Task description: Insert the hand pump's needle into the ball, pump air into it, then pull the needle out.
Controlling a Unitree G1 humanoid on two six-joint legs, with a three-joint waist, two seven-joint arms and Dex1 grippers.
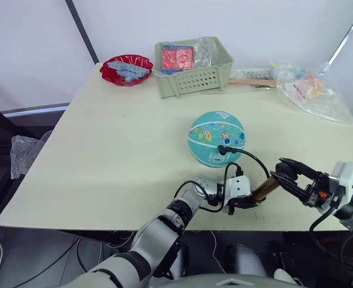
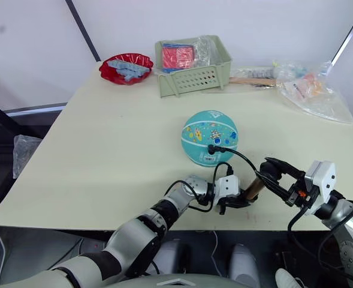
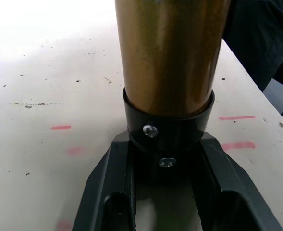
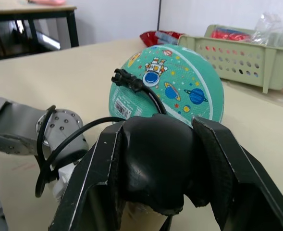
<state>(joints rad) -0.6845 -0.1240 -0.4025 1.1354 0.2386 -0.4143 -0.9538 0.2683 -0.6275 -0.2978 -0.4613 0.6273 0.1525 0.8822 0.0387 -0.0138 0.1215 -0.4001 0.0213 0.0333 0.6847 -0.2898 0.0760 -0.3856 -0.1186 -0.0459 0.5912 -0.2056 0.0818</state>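
Left eye view: ball point(image 1: 217, 138) mid-table; needle point(image 1: 222, 149) fitting seated in it — pumping step.
Left wrist view: left gripper point(image 3: 172, 192) clamped on hand pump point(image 3: 170, 53) base.
Right wrist view: right gripper point(image 4: 155, 163) clasps the black handle — next, likely strokes along the barrel; label patch visible here.

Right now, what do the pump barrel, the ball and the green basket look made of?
The hand pump barrel looks like metal, bronze-gold with a brushed sheen, in a black screwed collar. The ball seems matte rubber, teal with printed cartoons. The basket is probably moulded plastic: pale green, slotted walls.
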